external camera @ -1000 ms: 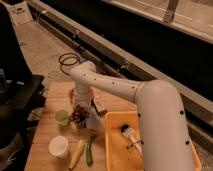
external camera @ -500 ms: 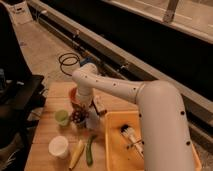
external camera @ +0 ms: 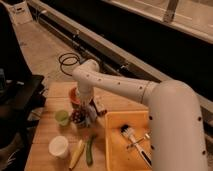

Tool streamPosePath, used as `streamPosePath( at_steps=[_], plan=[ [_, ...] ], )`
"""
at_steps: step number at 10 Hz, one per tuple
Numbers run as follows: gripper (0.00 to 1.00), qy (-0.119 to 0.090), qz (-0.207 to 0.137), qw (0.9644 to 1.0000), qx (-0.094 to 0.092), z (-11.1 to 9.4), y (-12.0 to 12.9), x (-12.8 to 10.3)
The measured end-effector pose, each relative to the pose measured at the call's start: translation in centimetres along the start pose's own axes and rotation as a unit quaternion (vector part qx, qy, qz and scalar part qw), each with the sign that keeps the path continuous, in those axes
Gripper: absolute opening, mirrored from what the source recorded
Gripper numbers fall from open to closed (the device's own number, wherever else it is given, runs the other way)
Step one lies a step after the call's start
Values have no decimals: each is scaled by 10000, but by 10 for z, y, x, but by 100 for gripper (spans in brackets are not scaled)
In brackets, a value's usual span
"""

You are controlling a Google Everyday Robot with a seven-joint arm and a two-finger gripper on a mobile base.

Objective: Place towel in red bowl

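Front edge: a white round plastic cup (external camera: 58, 146) stands on the light wooden table (external camera: 44, 126), with a yellow elongated fruit (external camera: 77, 153) and a green elongated vegetable (external camera: 90, 149) lying just beside it.
Right side: a yellow rectangular plastic tray (external camera: 116, 150) holds a dark-handled brush (external camera: 131, 138).
Middle: a small green plastic cup (external camera: 62, 117) sits next to a dark rounded object (external camera: 77, 118) that I cannot identify.
Gripper: the white arm's gripper (external camera: 88, 107) points down, low over the table between the dark object and the tray. Whether it is apart or together I cannot tell.
Towel: a pale cloth-like patch (external camera: 92, 115) just under the gripper is probably the towel, though this is uncertain.
Bowl: the red round bowl (external camera: 74, 95) sits just behind the gripper and is partly hidden by the wrist.
Beyond: a coiled black cable (external camera: 67, 60) lies on the floor.
Progress: the towel appears to be beside the bowl, not in it. Carrying it over the rim and releasing it looks left to do.
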Motion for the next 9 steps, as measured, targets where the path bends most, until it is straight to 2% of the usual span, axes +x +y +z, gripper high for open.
streamPosePath(
  at_steps=[2, 3, 4, 5, 6, 7, 8, 9],
  plan=[
    [0, 503, 348, 9981, -19, -37, 11, 16],
    [0, 769, 594, 9953, 8, -53, 18, 26],
    [0, 1018, 877, 9909, 69, -68, 28, 37],
    [0, 1281, 1144, 9848, 248, -82, 34, 52],
    [0, 1473, 1271, 9800, 418, -92, 37, 64],
    [0, 1734, 1385, 9727, 683, -105, 38, 83],
    [0, 1869, 1421, 9672, 966, -112, 37, 97],
    [0, 1897, 1421, 9635, 1242, -114, 35, 105]
  ],
)
